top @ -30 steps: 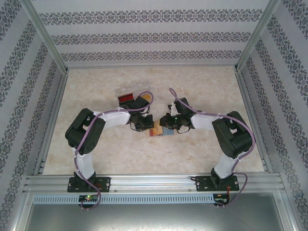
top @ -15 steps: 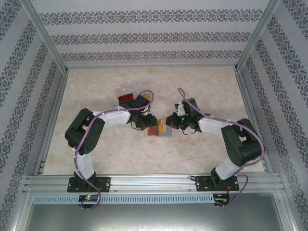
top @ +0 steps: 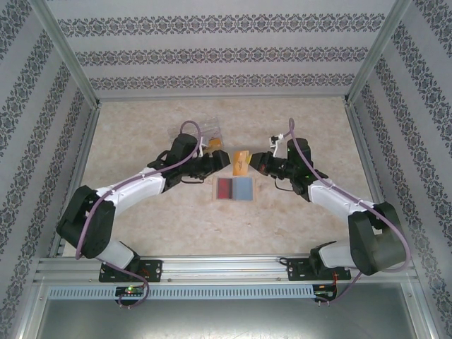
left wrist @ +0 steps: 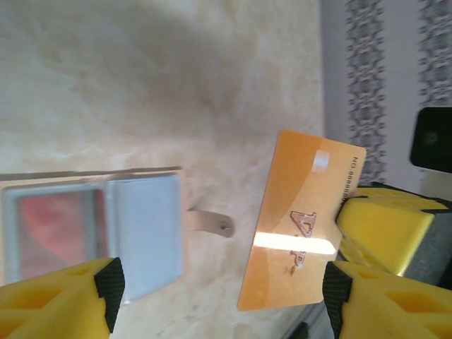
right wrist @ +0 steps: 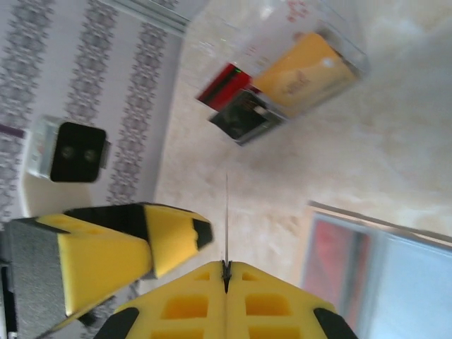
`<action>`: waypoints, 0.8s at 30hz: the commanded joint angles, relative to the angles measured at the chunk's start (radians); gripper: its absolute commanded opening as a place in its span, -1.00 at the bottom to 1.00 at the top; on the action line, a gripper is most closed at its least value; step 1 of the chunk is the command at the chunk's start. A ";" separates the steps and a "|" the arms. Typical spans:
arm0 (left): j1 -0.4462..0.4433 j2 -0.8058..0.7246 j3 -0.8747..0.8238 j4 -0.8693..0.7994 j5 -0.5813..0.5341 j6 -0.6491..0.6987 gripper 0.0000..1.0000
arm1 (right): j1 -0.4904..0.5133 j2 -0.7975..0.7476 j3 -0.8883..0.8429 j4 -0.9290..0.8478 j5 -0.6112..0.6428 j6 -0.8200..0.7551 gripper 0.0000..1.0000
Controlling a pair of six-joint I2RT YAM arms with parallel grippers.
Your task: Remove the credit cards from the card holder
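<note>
- The card holder [top: 234, 188] is lying open and flat on the tabletop [top: 296, 219], nearest the arm bases, with a reddish card [top: 226, 188] showing in its left panel.
- Just beyond it, the right end effector [top: 257, 162] is pinching an orange-yellow credit card [top: 241, 162] by one edge, holding it apart from the holder.
- The left end effector [left wrist: 222, 289] is facing that card, its fingers spread wide.
- Farthest back, a clear box [top: 206, 133] is holding more cards.
</note>
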 commanded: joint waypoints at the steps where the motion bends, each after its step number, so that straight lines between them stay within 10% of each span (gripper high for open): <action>1: 0.005 -0.046 -0.009 0.161 0.056 -0.079 0.54 | -0.009 -0.005 0.024 0.172 -0.068 0.131 -1.00; 8: 0.006 -0.072 0.037 0.252 0.108 -0.119 0.44 | -0.009 0.082 0.053 0.498 -0.139 0.391 -1.00; 24: 0.015 -0.085 -0.011 0.423 0.094 -0.229 -0.38 | -0.014 0.105 0.049 0.528 -0.132 0.433 -1.00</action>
